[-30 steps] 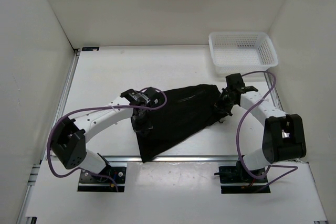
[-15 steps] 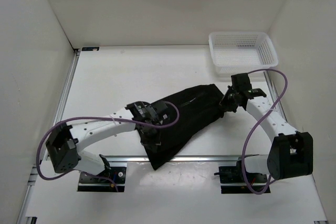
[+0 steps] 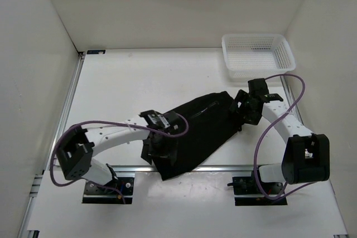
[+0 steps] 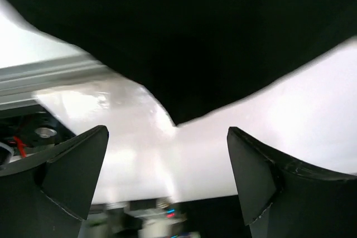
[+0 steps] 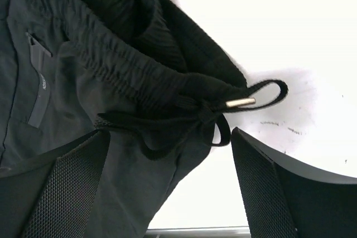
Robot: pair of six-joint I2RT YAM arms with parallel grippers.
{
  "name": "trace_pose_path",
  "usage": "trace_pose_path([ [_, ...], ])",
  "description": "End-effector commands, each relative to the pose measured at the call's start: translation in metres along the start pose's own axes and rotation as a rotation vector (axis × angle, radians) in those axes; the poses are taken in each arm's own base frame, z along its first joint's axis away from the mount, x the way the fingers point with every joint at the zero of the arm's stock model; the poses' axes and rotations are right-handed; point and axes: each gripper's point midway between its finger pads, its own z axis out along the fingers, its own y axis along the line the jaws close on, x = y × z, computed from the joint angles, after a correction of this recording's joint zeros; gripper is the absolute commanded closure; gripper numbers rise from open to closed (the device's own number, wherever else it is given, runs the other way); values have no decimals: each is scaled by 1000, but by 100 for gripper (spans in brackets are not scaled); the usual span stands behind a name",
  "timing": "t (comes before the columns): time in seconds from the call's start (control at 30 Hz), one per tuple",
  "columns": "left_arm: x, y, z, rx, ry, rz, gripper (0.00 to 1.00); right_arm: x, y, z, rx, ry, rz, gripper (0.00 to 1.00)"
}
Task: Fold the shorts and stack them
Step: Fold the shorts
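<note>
The tabletop (image 3: 122, 82) carries one thing you need to work on: the shorts (image 3: 195, 129), lying as a long black slab on a slant from 7 o'clock to 1 o'clock. The near corner lies over the metal rail (image 3: 223, 167) at the front edge. That slant looks like why your arms sit where they do, one at each end of the cloth. The white basket (image 3: 257, 73) stands well apart at 1 o'clock, out of the way of any fold. Your left claw (image 3: 155, 147) is at the 7 o'clock end, on the cloth's left edge. Its wrist view shows the fingers spread wide with only white surface and the cloth's corner in the gap, so it grips nothing. Your right claw (image 3: 244, 116) is at the 2 o'clock end, spread open above the gathered waistband (image 5: 128, 65), also empty. I judge the lengthwise fold already made, but the cloth lies skewed and rumpled, so squaring it comes first. The drawstring (image 5: 167, 121) loops loose at the waistband, its metal tip (image 5: 241, 102) lying out on bare surface. Mind that it does not snag a finger.
</note>
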Motion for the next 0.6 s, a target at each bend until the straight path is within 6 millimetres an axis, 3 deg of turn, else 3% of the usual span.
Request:
trace_pose_path([
  [0.0, -29, 23, -2, 56, -83, -165, 0, -3, 6, 3, -22, 27, -52, 7],
  [0.03, -24, 30, 8, 72, -51, -196, 0, -1, 5, 6, -16, 36, -51, 7],
  [0.2, -50, 43, 34, 101, -52, -302, 0, 12, 2, 15, -28, 85, -60, 7],
  [0.33, -66, 52, 57, 85, -3, -352, 9, 16, 2, 16, -31, 98, -59, 7],
  [0.47, -87, 56, 65, 66, -13, -353, 43, 14, 5, 11, -50, 85, -60, 7],
  [0.5, -95, 61, 65, 50, -25, -370, 69, 14, 5, 11, -50, 85, -60, 7],
  [0.57, -107, 70, 69, 36, -21, -387, 90, 15, 6, 11, -58, 90, -60, 7],
])
